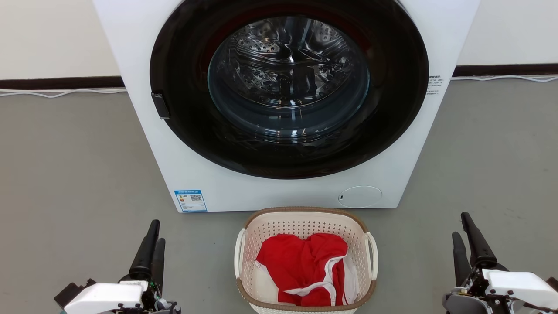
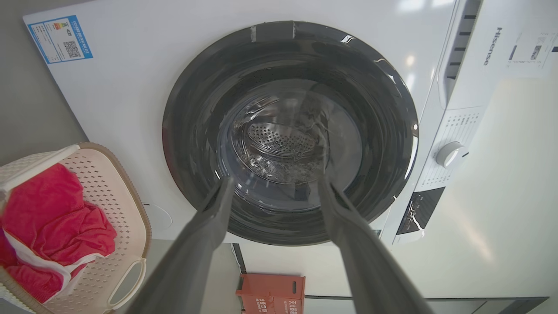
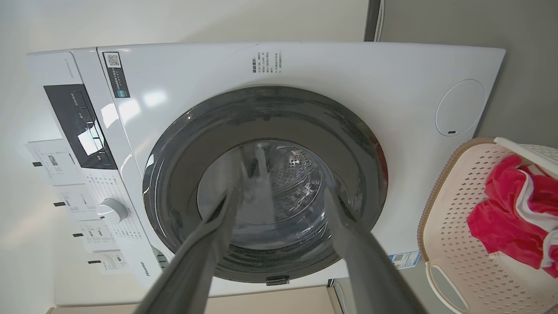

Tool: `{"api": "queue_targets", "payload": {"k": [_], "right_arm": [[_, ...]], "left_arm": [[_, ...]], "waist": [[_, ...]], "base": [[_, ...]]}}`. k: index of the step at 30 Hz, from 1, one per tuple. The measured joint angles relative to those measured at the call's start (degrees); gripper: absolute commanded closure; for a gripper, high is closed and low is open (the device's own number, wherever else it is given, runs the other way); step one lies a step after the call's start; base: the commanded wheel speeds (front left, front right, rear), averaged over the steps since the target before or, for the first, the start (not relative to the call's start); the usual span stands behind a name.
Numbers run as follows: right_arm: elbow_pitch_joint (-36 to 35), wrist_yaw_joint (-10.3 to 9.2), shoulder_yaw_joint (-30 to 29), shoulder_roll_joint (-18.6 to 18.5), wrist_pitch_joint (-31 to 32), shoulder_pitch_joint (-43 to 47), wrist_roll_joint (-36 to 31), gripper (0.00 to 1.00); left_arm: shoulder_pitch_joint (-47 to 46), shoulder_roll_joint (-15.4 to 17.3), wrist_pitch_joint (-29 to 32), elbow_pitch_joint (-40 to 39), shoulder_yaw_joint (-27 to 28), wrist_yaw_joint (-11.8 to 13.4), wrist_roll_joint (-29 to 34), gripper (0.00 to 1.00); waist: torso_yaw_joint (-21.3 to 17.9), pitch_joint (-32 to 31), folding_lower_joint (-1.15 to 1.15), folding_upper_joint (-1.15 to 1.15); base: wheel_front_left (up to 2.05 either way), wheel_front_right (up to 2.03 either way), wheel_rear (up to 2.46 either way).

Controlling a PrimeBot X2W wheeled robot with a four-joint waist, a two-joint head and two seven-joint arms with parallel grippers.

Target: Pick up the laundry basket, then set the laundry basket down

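- Laundry basket (image 1: 305,210) on floor: stiff perforated plastic, likely light; soft red garment (image 1: 301,266) inside.
- Best hold: white loop handles (image 1: 239,253).
- Left gripper (image 1: 157,232), right gripper (image 1: 460,224): jaws parted, empty.

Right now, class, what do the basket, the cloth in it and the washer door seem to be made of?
Basket: likely moulded plastic, matt cream, with punched holes. Cloth: soft fabric, red with white trim; it creases and folds. Door: glossy dark ring, probably plastic, around clear glass showing the drum.
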Motion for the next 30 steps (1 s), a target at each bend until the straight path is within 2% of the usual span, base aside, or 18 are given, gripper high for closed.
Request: {"api": "queue_targets", "payload": {"k": [8,18,19,30], "right_arm": [[-0.43,0.0,0.38,-1.03,-1.64,0.86,-3.45,0.0],[-0.82,0.0,0.09,-1.41,-2.97,1.03,-10.7,0.0],[-1.04,0.0,-0.01,-1.59,-3.49,1.04,-14.28,0.0],[-3.43,0.0,0.0,-2.43,-5.25,1.1,-30.45,0.0]], "left_arm": [[0.0,0.03,-1.27,-0.35,-0.92,0.44,2.67,0.0],[0.0,0.08,-2.94,-0.48,-1.97,0.79,9.48,0.0],[0.0,0.08,-3.33,-0.51,-2.46,1.02,12.16,0.0],[-0.01,0.12,-5.06,-1.05,-3.67,2.07,23.7,0.0]], "waist": [[0.14,0.03,0.0,0.0],[0.3,0.09,0.0,0.0],[0.33,0.14,-0.01,0.0],[0.36,0.59,-0.01,0.0]], "base": [[0.0,0.0,0.0],[0.0,0.0,0.0],[0.0,0.0,0.0],[0.0,0.0,0.0]]}}
